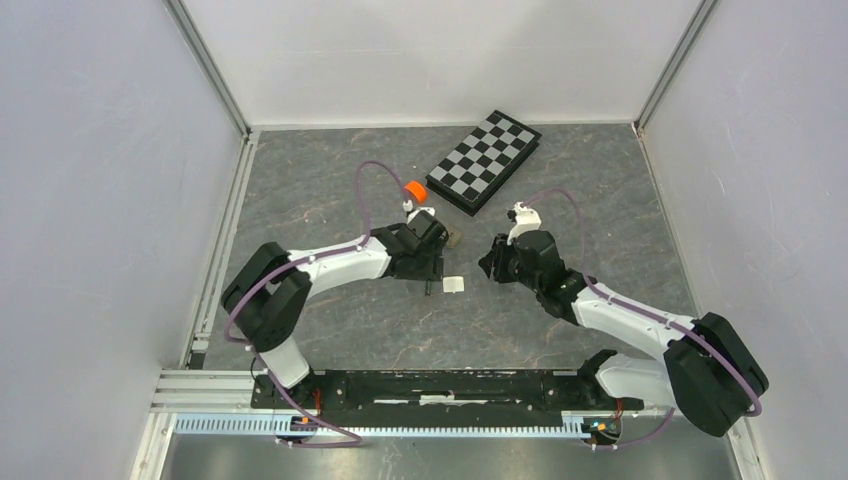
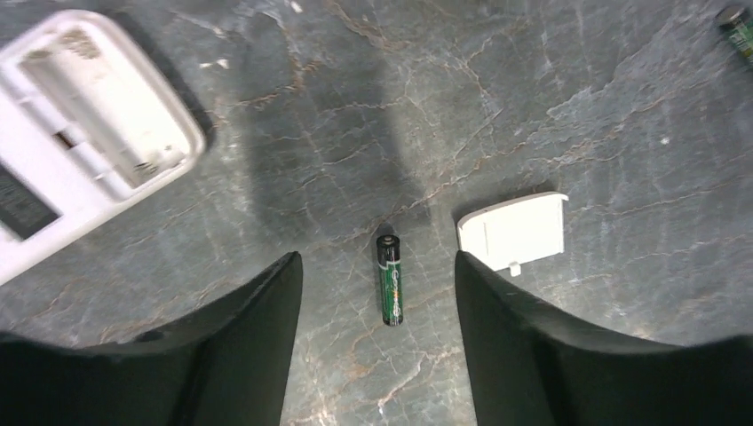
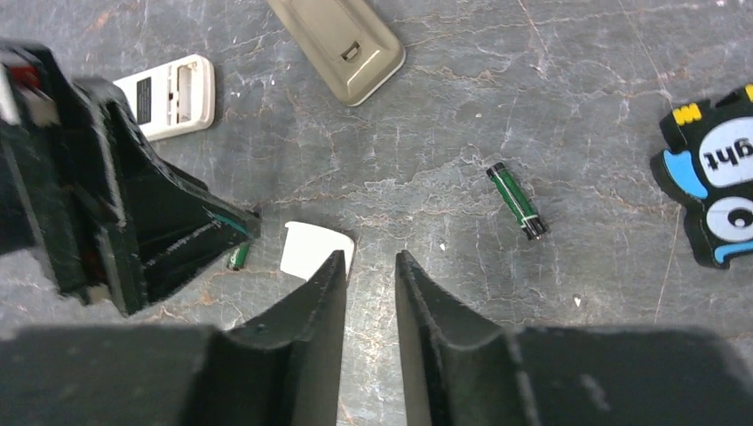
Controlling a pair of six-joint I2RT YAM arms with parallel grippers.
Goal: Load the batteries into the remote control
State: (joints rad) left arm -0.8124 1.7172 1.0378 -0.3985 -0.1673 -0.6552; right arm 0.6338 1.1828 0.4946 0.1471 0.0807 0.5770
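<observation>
A green-and-black battery (image 2: 389, 279) lies on the grey table between the fingers of my open left gripper (image 2: 377, 257), which hovers over it without touching. The white remote (image 2: 89, 133) lies face down at the upper left, its battery bay open and empty. Its white cover (image 2: 515, 232) lies just right of the battery. A second battery (image 3: 517, 201) lies apart, to the right of my right gripper (image 3: 366, 256), whose jaws stand narrowly apart and empty above the table. In the top view the left gripper (image 1: 432, 272) and right gripper (image 1: 488, 264) flank the cover (image 1: 453, 285).
A beige remote (image 3: 342, 44) lies face down beyond the cover. A blue-and-black gadget (image 3: 715, 191) is at the right. An orange roll (image 1: 415, 190) and a folded chessboard (image 1: 485, 160) sit at the back. Walls enclose three sides.
</observation>
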